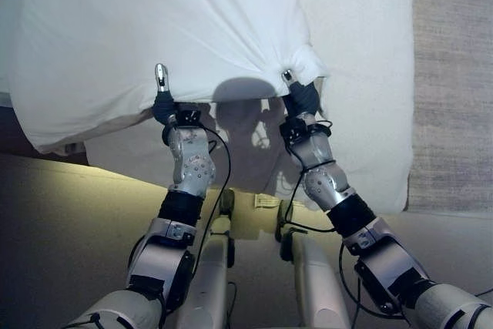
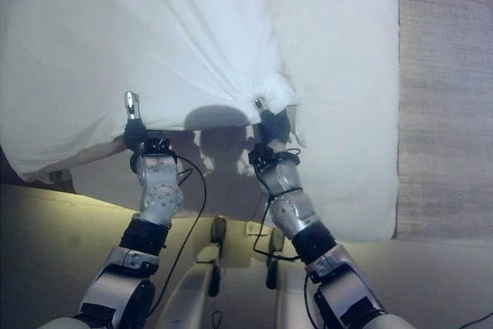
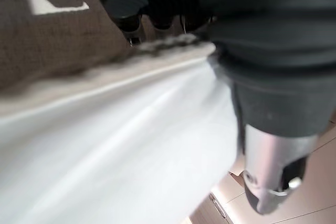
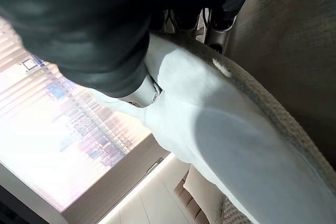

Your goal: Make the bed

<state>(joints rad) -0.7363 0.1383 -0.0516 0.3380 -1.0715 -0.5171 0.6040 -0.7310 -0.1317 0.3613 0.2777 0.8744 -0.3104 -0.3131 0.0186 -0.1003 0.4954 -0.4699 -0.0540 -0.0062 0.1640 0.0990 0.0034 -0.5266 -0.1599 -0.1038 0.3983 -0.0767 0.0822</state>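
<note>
You have the duvet (image 1: 154, 28) lifted over the bed (image 1: 362, 75), covering its left part. Your left hand (image 1: 162, 102) and right hand (image 1: 300, 94) sit side by side at the duvet's near edge, right hand at its right corner.

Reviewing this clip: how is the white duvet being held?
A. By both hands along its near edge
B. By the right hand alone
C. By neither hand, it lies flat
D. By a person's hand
B: the right hand alone pinches the near edge of the white duvet, which is lifted and puckered at that grip.
</note>
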